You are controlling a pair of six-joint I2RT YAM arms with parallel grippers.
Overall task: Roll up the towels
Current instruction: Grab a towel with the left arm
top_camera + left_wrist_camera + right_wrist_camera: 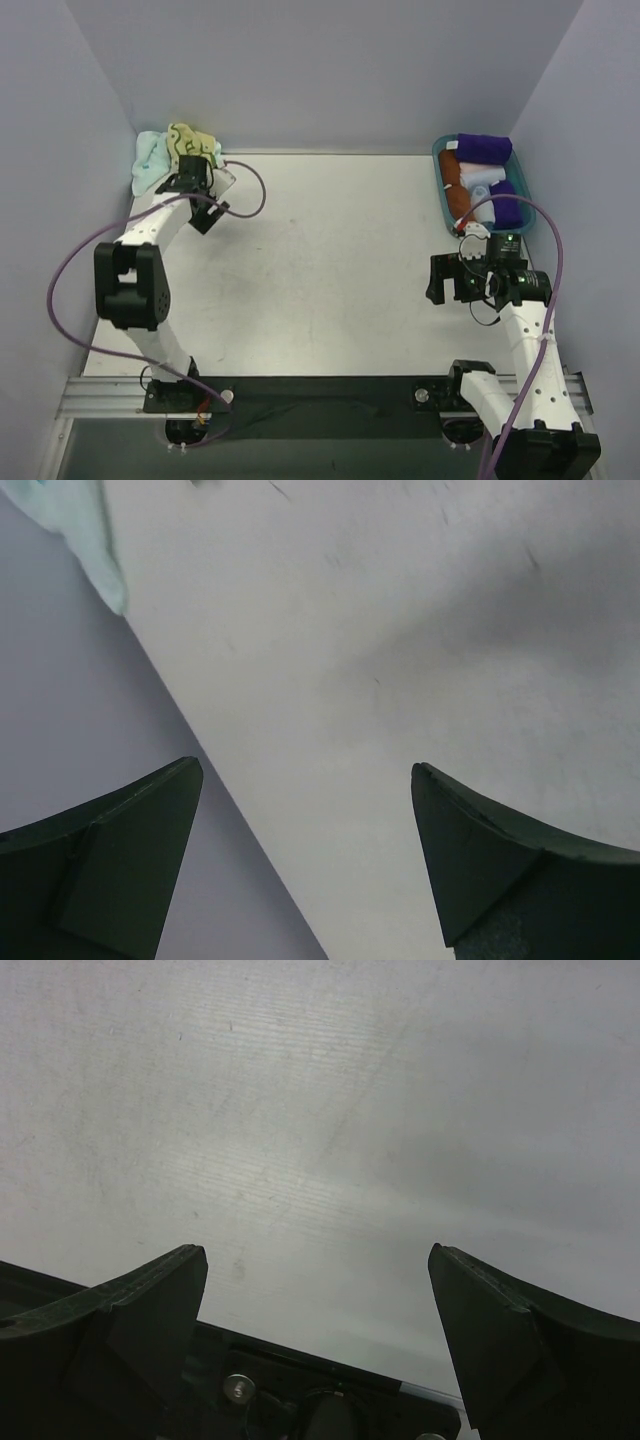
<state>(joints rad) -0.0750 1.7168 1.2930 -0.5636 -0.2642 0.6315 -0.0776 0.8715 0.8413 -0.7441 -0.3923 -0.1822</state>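
**Inspector:** Where are the towels, and why is the left arm posted there?

**Assessor:** Both are heaped in the table's (330, 260) 11 o'clock corner, against the walls. The pale yellow towel (195, 140) touches the mint towel (150, 162). Neither is spread or rolled. The left gripper (305, 768) hangs just beside the heap, jaws spread wide and holding nothing. I judge it is placed for a first pick.

**Inspector:** And the right side?

**Assessor:** The right gripper (318, 1250) hovers near 4 o'clock, jaws likewise spread and empty. I judge it is parked out of the working area.

**Inspector:** Any obstructions?

**Assessor:** The corner walls crowd the heap, which may hamper a grasp. The purple cable (255, 190) loops close by at 11 o'clock. At 2 o'clock a teal basket (440, 195) holds purple rolls (485, 148), an orange roll (455, 188) and a white roll (482, 192). It is well apart and no hindrance.
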